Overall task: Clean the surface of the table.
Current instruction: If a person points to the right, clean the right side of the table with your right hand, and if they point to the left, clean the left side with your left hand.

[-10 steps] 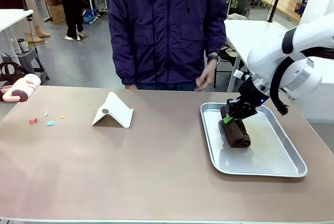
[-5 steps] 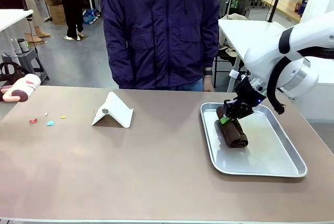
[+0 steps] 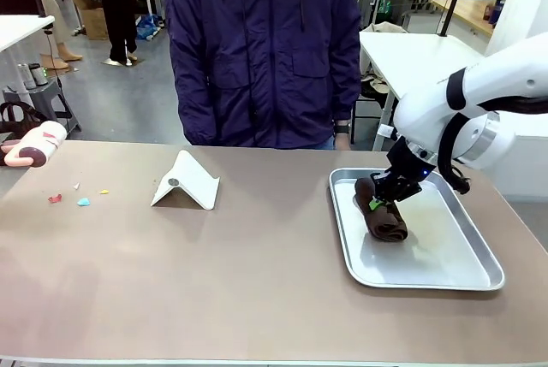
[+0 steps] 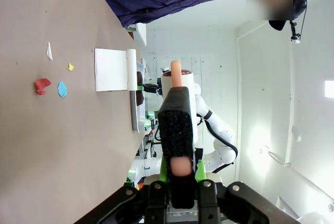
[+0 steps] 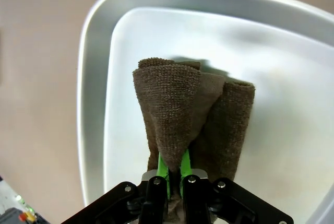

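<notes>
Cloth [image 5: 180, 104] in the right-hand tray [image 3: 445, 273] on the table [image 3: 214, 281] is pinched by the right gripper [image 5: 174, 164]; the left gripper [image 4: 180, 172] clamps a brush [image 4: 177, 125].

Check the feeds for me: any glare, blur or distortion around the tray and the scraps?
Front view: even light, sharp, mild sheen on the tray. Left wrist view: rolled sideways, far wall washed out, scraps on the table crisp, pink-handled tool in the left gripper looms large. Right wrist view: wide-angle bends the tray rim; brown cloth in the right gripper sharp, small shadow behind it.
</notes>
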Action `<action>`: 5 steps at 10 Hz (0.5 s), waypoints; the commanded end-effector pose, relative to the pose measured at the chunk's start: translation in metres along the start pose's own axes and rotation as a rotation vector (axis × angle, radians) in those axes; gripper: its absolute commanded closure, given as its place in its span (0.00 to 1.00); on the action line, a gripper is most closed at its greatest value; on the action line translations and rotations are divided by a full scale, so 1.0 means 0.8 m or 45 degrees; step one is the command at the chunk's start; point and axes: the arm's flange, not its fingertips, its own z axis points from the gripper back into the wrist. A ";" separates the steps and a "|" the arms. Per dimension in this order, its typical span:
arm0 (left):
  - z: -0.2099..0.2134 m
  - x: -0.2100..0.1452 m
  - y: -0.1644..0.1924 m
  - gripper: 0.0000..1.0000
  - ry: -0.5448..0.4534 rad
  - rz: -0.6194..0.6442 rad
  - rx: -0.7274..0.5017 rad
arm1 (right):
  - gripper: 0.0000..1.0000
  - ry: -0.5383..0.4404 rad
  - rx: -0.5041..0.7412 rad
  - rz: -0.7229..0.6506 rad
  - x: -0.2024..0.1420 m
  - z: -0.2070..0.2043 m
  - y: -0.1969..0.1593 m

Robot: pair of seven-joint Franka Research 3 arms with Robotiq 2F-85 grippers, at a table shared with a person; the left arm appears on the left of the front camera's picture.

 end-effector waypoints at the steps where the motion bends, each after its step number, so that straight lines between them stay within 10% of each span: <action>1: -0.003 -0.006 -0.006 1.00 0.004 0.007 -0.005 | 0.91 0.007 -0.153 -0.035 -0.001 -0.007 -0.014; 5: -0.003 -0.006 -0.006 1.00 0.004 0.007 -0.005 | 0.91 0.039 -0.145 -0.071 -0.009 0.004 -0.052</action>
